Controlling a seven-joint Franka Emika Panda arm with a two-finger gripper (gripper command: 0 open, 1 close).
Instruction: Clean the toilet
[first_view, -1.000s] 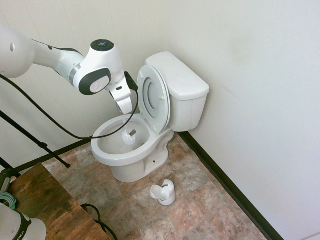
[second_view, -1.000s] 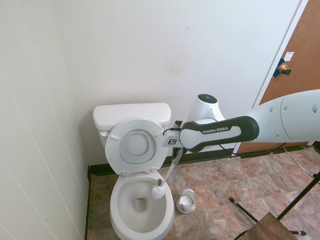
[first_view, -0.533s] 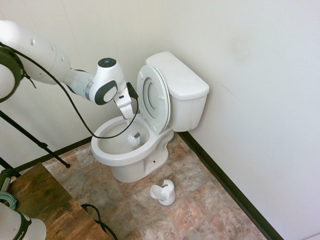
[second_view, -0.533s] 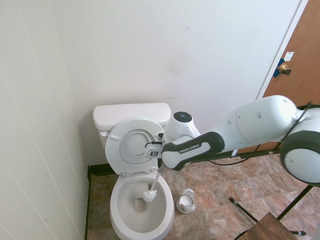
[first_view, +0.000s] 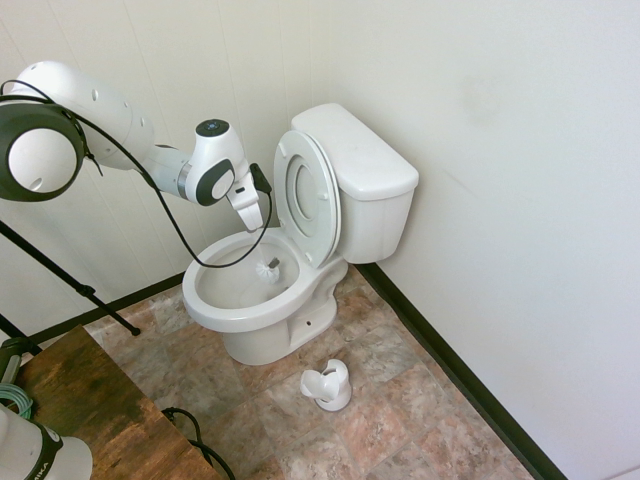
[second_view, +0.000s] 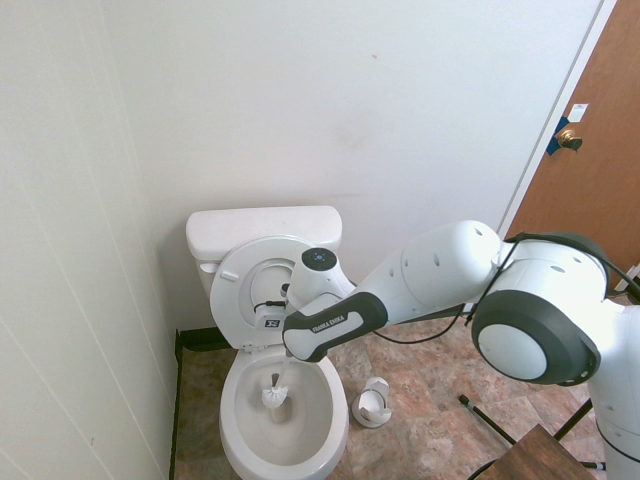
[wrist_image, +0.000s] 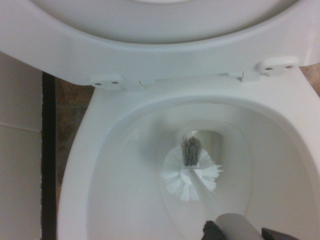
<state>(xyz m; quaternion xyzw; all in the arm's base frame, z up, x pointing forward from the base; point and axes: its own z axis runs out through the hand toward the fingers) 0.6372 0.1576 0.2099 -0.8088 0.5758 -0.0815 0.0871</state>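
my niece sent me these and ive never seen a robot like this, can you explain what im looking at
The machine is a white robot arm, cleaning a toilet. Two pictures come from cameras in the room, facing the arm from opposite sides; the third comes from a camera on its wrist, looking down into the bowl.

At the arm's end are two fingers, shut on a toilet brush. Its round white bristle head, with a grey tuft, is inside the bowl of the toilet. The seat and lid are raised against the tank. On the tiled-looking floor beside the toilet stands a small white brush holder.
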